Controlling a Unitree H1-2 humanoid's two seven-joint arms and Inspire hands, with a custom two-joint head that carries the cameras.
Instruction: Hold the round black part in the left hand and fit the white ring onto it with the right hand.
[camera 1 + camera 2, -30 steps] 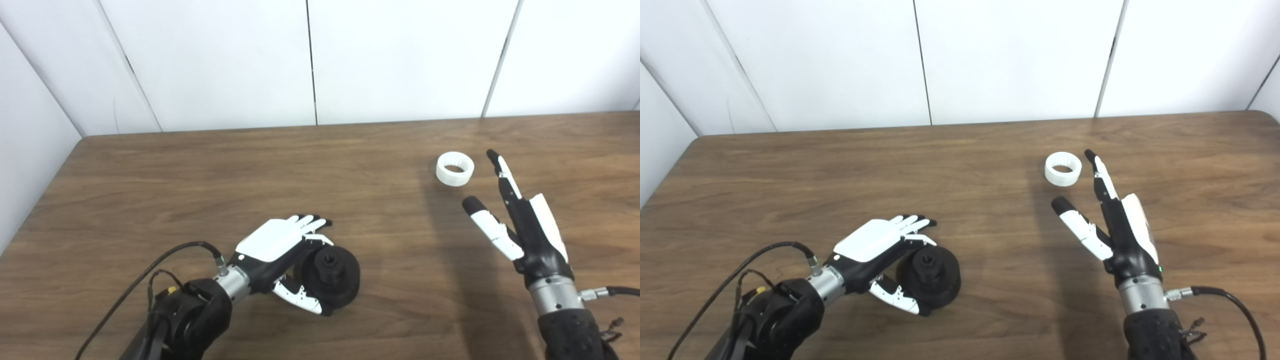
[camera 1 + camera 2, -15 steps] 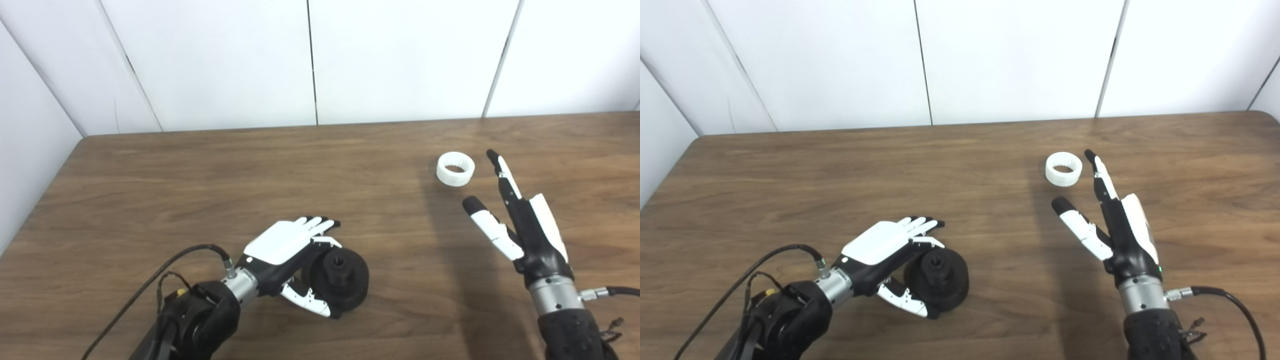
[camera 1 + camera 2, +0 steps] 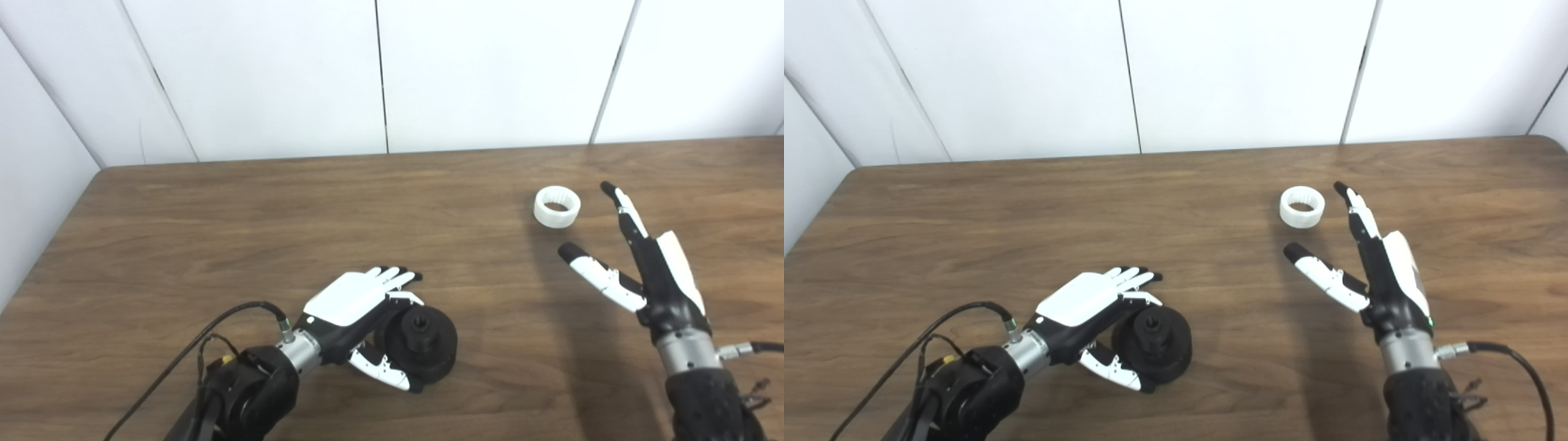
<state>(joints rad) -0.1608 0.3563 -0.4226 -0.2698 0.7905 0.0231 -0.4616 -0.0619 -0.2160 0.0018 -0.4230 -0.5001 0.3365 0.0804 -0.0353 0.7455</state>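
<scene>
Round black part: squat dark disc with a raised hub and a socket in its top, lying on the wooden table near the front edge, left of centre.
Left hand: open round the black part from its left, fingers stretched out past the far side and thumb under the near side; whether it grips firmly yet I cannot tell.
White ring: short, thick-walled, ribbed inside, lying flat on the table, well apart from the black part.
Right hand: spread wide and empty, fingertips still well above the table, short of the ring, thumb nearer the robot.
Step in hand: securing the black part, reaching for the ring.
Next move: likely bring fingers and thumb to either side of the ring, pinch, lift.
</scene>
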